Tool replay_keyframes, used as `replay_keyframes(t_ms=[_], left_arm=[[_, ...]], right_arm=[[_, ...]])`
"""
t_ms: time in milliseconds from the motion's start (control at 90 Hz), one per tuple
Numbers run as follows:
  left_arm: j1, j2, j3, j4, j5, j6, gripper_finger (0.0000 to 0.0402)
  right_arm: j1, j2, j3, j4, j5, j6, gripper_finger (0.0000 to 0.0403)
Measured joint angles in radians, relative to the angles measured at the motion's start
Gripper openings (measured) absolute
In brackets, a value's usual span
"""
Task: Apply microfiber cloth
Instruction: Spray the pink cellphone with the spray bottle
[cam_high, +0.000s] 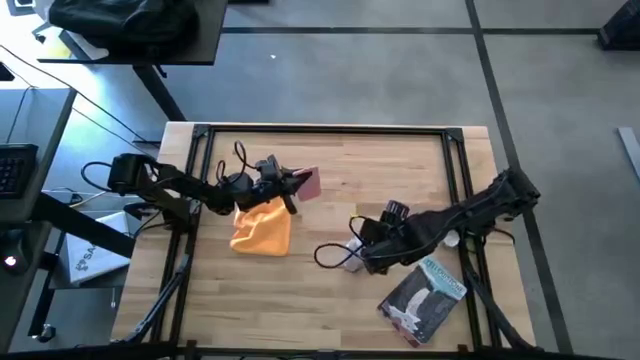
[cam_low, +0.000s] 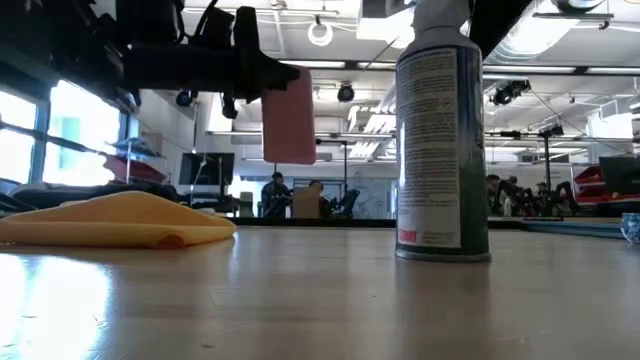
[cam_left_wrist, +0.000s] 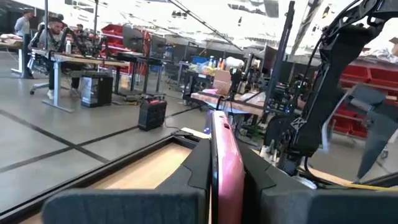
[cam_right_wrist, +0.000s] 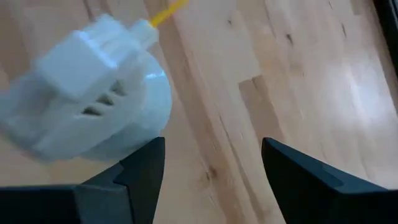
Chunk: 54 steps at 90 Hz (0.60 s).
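The counter (cam_high: 330, 290) is a pale wooden top with a dark frame around it, and both arms reach in over it. The left arm comes from the left side, and the left gripper (cam_high: 297, 182) hangs above the counter's back-left part with its jaws closed on a pink phone (cam_high: 308, 184), held clear of the wood; in the low view the phone (cam_low: 289, 117) shows up in the air, edge on in the left wrist view. The right arm stretches in from the right edge, and the right gripper (cam_right_wrist: 211, 165) sits over a spray can (cam_low: 442, 130) that stands upright near the middle of the counter. Its jaws stand apart, holding nothing, with the can's white nozzle just ahead of them.

The cloth (cam_high: 263, 228) lies crumpled on the counter just in front of the left gripper, below the raised phone and untouched by either arm. A grey-blue packet (cam_high: 424, 296) lies near the front right corner.

As I judge it, the phone is lifted and ready, but the wiping has not begun: the cloth has yet to be picked up and brought to the phone.
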<state>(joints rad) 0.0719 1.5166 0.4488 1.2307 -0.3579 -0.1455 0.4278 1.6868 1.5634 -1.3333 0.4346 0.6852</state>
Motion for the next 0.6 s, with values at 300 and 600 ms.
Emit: replay_keyframes(t_ms=[300, 600], left_arm=[[0.0, 0.0, 0.0, -0.004, 0.0, 0.0, 0.0015], [-0.001, 0.0, 0.044, -0.007, 0.022, -0.024, 0.0015]], right_arm=[[-0.011, 0.0, 0.173, -0.149, 0.16, -0.242, 0.0235], [-0.118, -0.003, 0.174, 0.188, -0.056, -0.646, 0.0235]])
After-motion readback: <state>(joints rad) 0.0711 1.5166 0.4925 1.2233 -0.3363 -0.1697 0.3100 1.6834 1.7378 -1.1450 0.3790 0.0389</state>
